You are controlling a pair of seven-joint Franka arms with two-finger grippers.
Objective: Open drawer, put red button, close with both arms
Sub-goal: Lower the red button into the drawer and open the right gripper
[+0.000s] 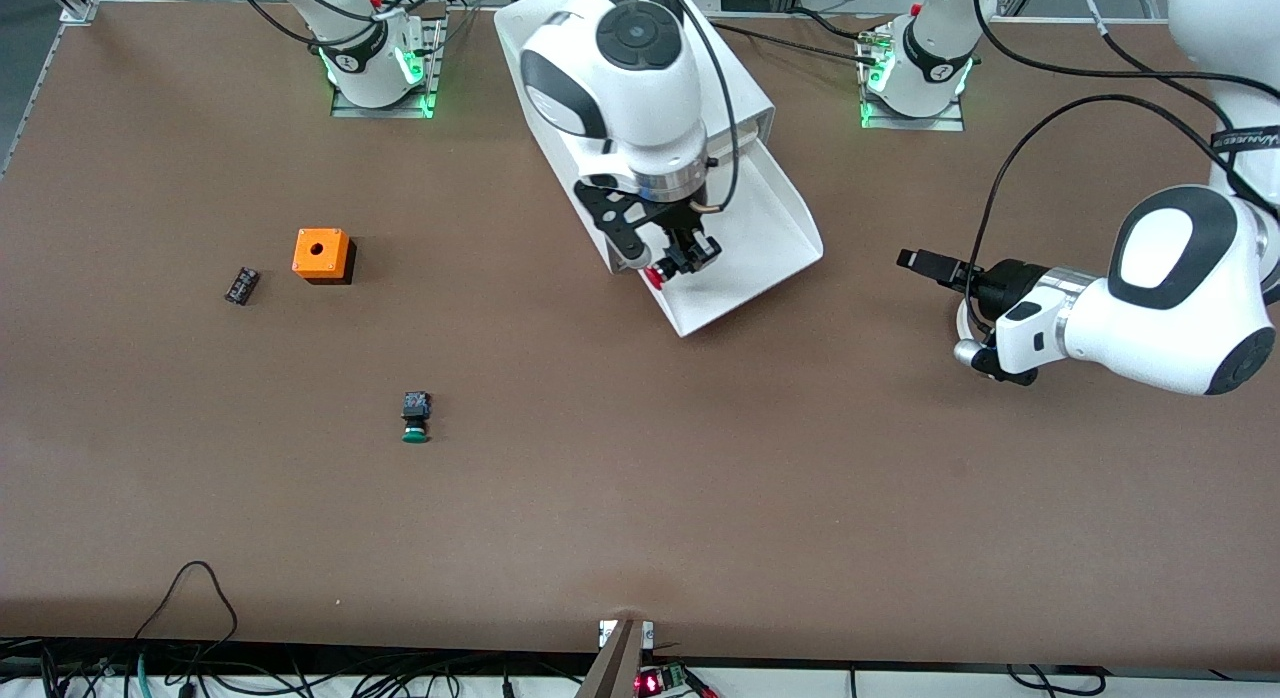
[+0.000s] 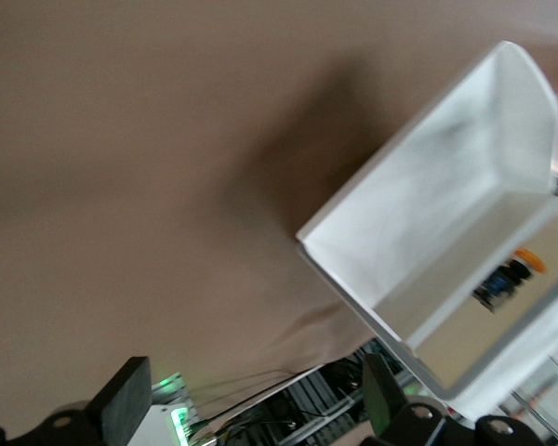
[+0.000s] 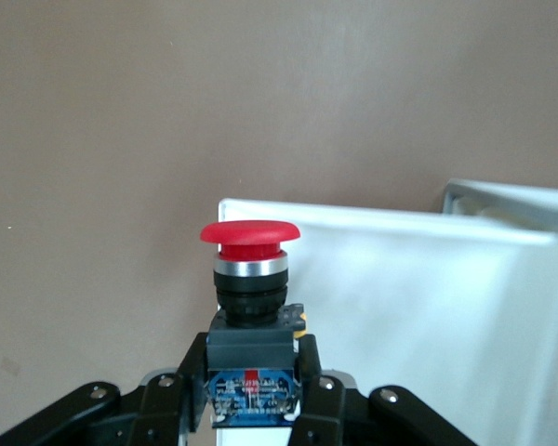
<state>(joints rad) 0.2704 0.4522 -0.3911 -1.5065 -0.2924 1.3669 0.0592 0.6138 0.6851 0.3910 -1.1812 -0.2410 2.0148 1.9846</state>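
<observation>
The red button (image 3: 249, 269) is pinched by the right pincer (image 1: 683, 261) over the pulled-out drawer (image 1: 760, 228), at about twelve o'clock on the tabletop (image 1: 640, 498), while the left pincer (image 1: 925, 263) is held spread beside the drawer.

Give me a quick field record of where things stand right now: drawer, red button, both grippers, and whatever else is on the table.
drawer: pulled out of the white cabinet
red button: held above the open drawer, not yet released
right gripper: shut on the red button, over the drawer
left gripper: open, empty, beside the drawer toward the left arm's end
green button: on the table
orange box: on the table
small black part: beside the orange box
</observation>
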